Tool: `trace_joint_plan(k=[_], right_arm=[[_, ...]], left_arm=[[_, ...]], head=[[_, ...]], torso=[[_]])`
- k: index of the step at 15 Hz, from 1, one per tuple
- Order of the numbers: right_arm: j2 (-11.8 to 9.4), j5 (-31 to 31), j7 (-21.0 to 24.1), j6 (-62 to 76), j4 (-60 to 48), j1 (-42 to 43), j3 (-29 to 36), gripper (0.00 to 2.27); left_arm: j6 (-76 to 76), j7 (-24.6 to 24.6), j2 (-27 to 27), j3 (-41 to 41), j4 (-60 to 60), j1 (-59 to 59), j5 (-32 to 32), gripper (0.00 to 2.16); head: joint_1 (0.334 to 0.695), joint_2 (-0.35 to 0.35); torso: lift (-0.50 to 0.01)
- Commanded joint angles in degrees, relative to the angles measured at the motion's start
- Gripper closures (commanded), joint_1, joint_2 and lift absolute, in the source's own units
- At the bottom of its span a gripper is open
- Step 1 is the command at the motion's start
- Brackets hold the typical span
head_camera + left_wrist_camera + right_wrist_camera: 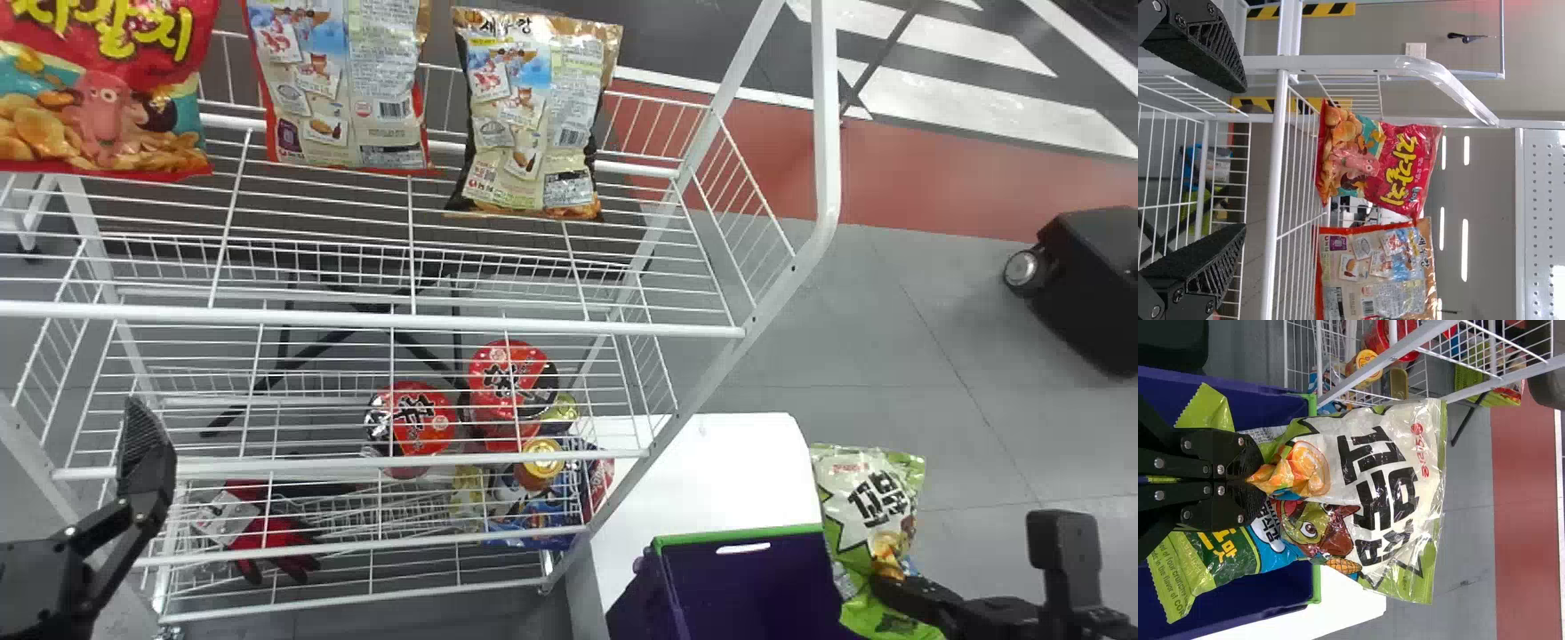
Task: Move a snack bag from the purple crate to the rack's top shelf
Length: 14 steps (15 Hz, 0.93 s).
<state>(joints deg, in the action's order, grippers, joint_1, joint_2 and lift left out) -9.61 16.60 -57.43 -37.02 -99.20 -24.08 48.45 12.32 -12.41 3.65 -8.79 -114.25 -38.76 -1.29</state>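
At the right of the head view my right gripper [898, 587] is shut on a green and white snack bag [867, 507], held upright beside the purple crate [747, 582]. In the right wrist view the gripper [1248, 480] pinches the lower part of the bag [1371, 473], and the crate [1271, 587] lies behind it. My left gripper [133, 498] stays at the left in front of the rack; in the left wrist view that gripper [1225, 160] is open with nothing between its fingers. The rack's top shelf [356, 316] bears several upright snack bags [533, 116].
Red-lidded cups [413, 422] and red gloves [267, 542] are lower in the rack. A white surface [711, 471] lies beside the crate. The rack's slanted right post [711, 373] stands between the top shelf and the held bag. A black object [1085, 284] stands far right.
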Motion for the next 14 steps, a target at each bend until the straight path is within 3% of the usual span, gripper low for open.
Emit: trace_joint_plan(k=[1, 14], right_arm=[[0.1, -0.3, -0.4, 0.0, -0.1, 0.0, 0.7, 2.05], [0.3, -1.9, -1.4, -1.1, -2.0, 0.1, 0.3, 2.05]], left_arm=[[-0.3, 0.1, -0.1, -0.1, 0.2, 0.5, 0.2, 0.09], [-0.5, -0.4, 0.0, -0.1, -0.1, 0.6, 0.1, 0.09]], head=[[0.695, -0.350], [0.695, -0.350]], torso=[[-0.094], [-0.042]])
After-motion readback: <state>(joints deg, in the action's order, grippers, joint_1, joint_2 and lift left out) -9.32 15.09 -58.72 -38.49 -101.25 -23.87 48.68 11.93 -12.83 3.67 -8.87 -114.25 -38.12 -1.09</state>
